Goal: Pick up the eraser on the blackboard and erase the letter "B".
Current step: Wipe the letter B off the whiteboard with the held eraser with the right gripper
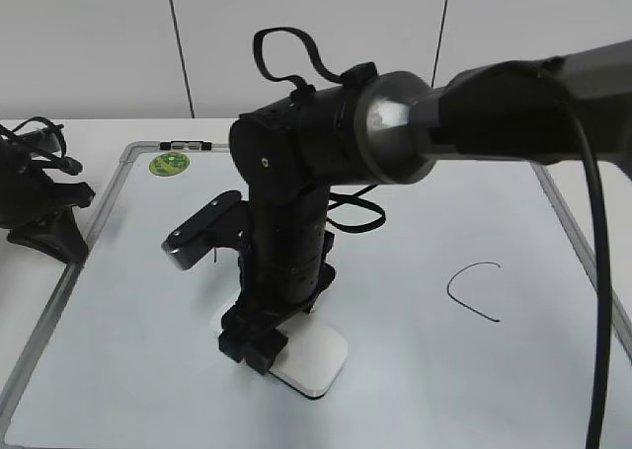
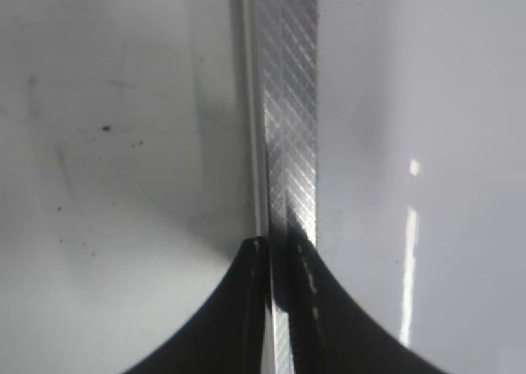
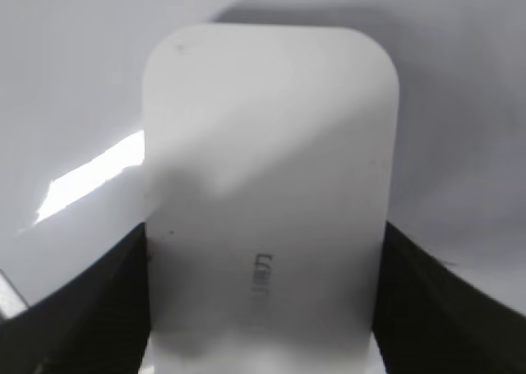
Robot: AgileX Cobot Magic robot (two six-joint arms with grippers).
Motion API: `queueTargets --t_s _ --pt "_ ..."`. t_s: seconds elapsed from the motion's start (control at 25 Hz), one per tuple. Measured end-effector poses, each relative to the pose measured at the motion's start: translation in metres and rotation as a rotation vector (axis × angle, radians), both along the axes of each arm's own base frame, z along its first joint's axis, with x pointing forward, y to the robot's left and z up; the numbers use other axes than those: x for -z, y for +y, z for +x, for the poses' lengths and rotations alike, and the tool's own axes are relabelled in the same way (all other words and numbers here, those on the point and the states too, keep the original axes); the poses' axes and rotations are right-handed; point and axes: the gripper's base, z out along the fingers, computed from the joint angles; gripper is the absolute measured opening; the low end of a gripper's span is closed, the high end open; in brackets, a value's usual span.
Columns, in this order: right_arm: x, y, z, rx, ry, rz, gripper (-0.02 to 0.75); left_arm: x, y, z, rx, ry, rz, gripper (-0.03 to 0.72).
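Ext. view: the right gripper is down on the smooth white eraser, which lies flat on the board. Left gripper rests by the board's left edge.

L wrist: ridged grey metal frame; fingers look pressed together.

R wrist: dark fingers pinch both sides of the rounded eraser.

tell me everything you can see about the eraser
The eraser is a white block with rounded corners, smooth like plastic, with small grey lettering on top and a dark edge along its underside. It lies flat on the blackboard near the front edge. The right tool is down over it, its dark fingers flanking both long sides. Whether they press it yet is unclear.
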Motion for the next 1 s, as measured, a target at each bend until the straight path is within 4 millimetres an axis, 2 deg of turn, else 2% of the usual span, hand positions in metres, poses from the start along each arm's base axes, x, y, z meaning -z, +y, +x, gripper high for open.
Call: queueTargets --t_s 0.32,0.44,0.8,0.84,1.0 --pt "-0.001 -0.044 0.043 0.174 -0.062 -0.029 0.540 0.001 0.000 0.000 -0.001 0.003 -0.002 0.034" --pt "-0.002 -0.055 0.052 0.204 -0.098 -0.053 0.540 0.001 0.000 0.000 -0.001 0.004 -0.002 0.034" --pt "-0.007 -0.058 0.057 0.219 -0.123 -0.070 0.540 0.001 0.000 0.000 0.000 0.005 -0.003 0.034" --pt "-0.011 -0.058 0.058 0.219 -0.128 -0.072 0.540 0.001 0.000 0.000 0.000 0.005 -0.003 0.034" --pt "-0.053 -0.070 0.062 0.247 -0.194 -0.032 0.540 0.000 0.000 0.000 0.000 0.004 -0.003 0.034"
